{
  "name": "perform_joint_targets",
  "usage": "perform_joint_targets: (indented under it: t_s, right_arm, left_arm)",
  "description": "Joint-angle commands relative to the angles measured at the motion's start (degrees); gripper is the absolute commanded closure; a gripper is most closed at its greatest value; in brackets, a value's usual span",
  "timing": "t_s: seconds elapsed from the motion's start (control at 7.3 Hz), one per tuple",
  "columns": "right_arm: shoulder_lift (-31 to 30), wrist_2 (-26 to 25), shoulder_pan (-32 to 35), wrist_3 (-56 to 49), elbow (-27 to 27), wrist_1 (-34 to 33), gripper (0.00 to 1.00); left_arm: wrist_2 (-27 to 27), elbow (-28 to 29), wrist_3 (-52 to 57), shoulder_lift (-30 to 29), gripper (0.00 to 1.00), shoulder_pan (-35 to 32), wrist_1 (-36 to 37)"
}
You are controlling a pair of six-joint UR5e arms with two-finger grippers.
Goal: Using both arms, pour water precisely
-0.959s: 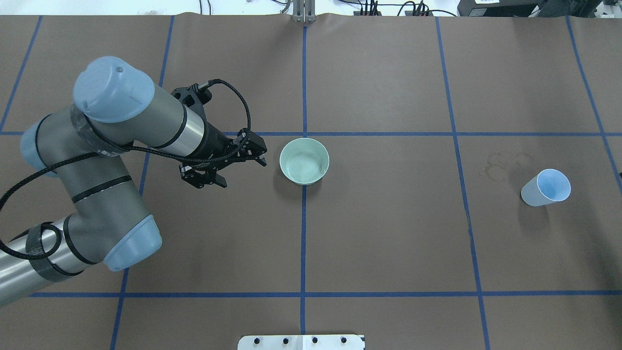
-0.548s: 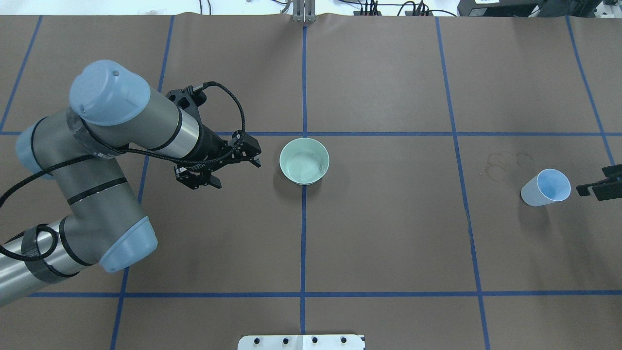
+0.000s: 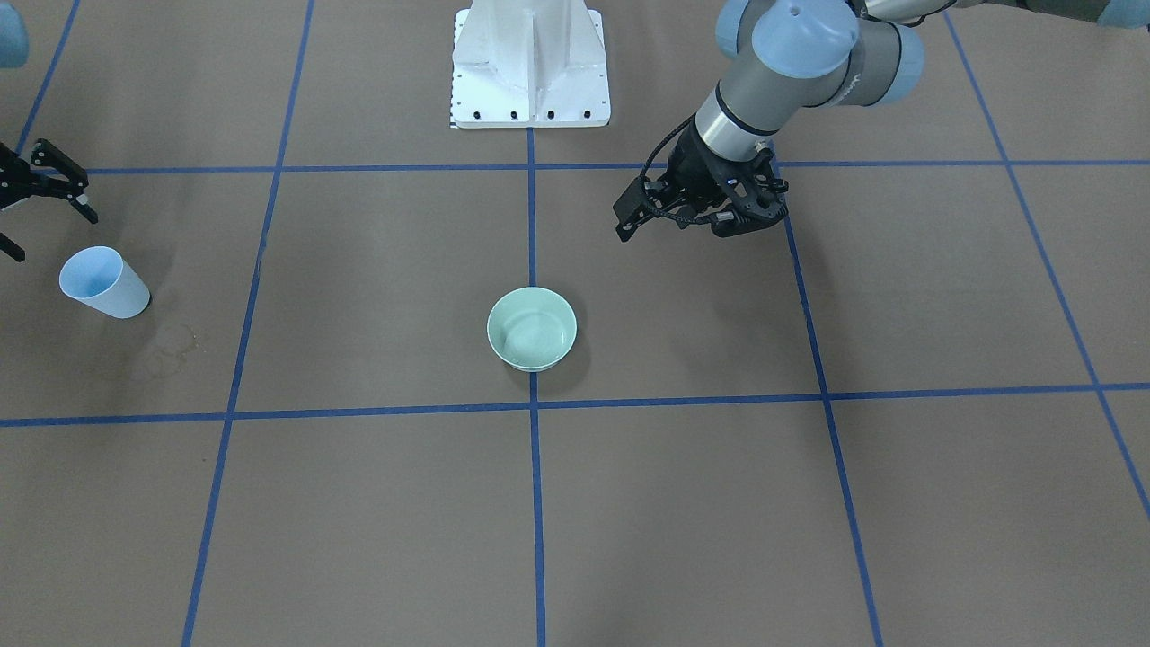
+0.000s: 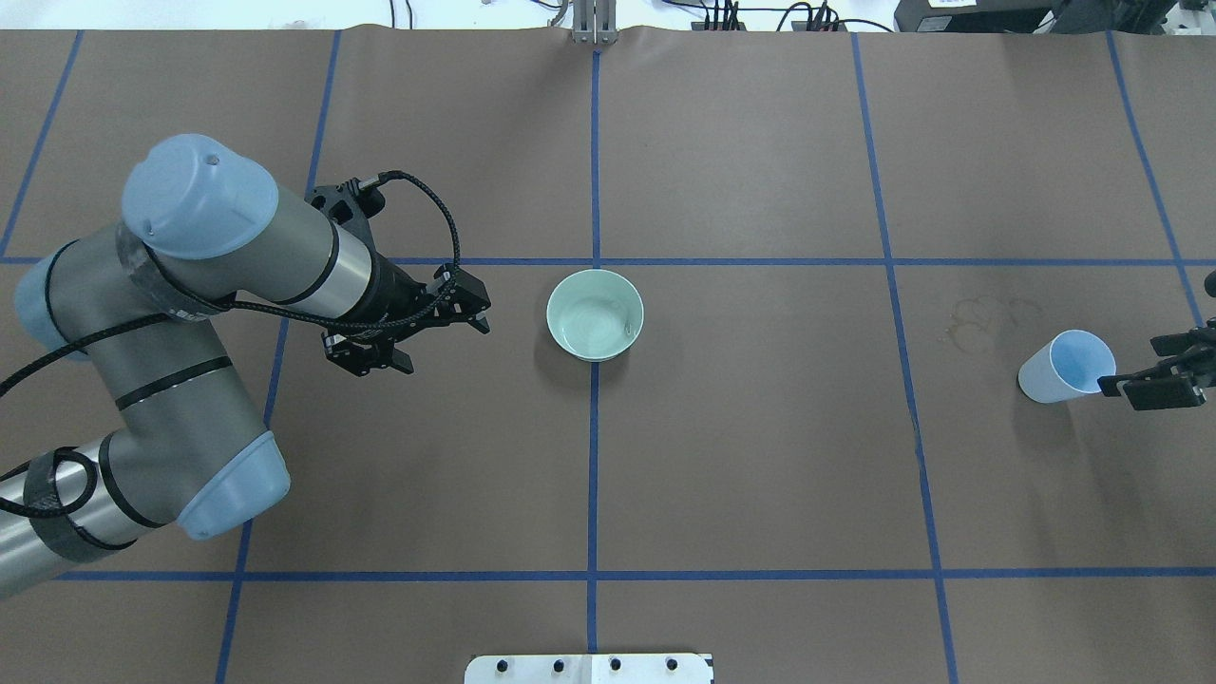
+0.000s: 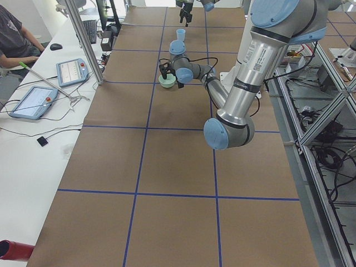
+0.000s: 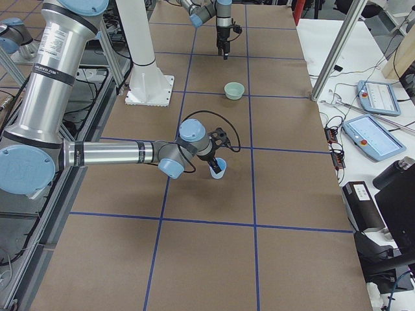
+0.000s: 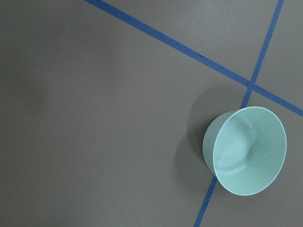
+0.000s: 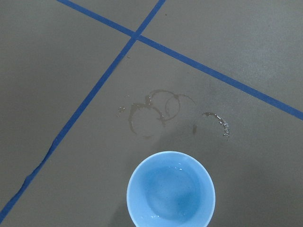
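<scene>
The left arm (image 4: 190,313) comes in low with its elbow folded, so the left claw (image 4: 448,349) points down at the table beside the bowl (image 4: 595,314). This claw is spread wide and grips nothing. The bowl stands below and to the side of its tips, clearly apart, probably standing free as the vessel to be filled. The right arm (image 6: 110,154) lies out nearly flat to bring the right claw (image 4: 1130,366) pointing down above the cup (image 4: 1066,367), which stands upright below its tips. That claw too is parted and empty, its gap apparently lined up on the cup's wall, so the step in hand looks like the grasp before the pour. The water (image 8: 168,194) lies in the cup's bottom, below the right claw, shown only by faint glints; whether the rings in the bowl are water or glaze cannot be told. Brown paper covers the table (image 4: 760,456), squared off by blue tape (image 4: 595,475), with dried ring stains (image 8: 154,111) beyond the cup from the right claw. A white pedestal (image 3: 530,63) stands behind both claws. Across the table from it, a side bench carries tablets (image 5: 69,71), where a person (image 5: 14,36) sits.
</scene>
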Motion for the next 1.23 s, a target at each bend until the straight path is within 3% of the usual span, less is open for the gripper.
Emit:
perform_joint_targets:
  t_s: [0.0,0.14,0.55,1.1]
  right_arm:
    - [0.1,-1.8,-0.9,3.2,-5.2,8.5,0.01]
    - [0.2,-3.0,-1.7,6.9,-8.0,14.3,0.01]
    - [0.1,-4.0,-4.4,7.2,-8.2,17.3,0.02]
    - [-1.6,-8.4,-6.4,-2.5,-8.2,17.4,0.05]
  left_arm:
    - [0.3,-0.3,1.5,1.9,0.00,0.3,-1.6]
    - [0.5,-0.3,1.5,2.5,0.00,0.5,-1.6]
    - [0.4,0.4,1.5,2.3,0.00,0.8,-1.3]
    - [0.5,0.4,1.5,2.0,0.00,0.8,-1.3]
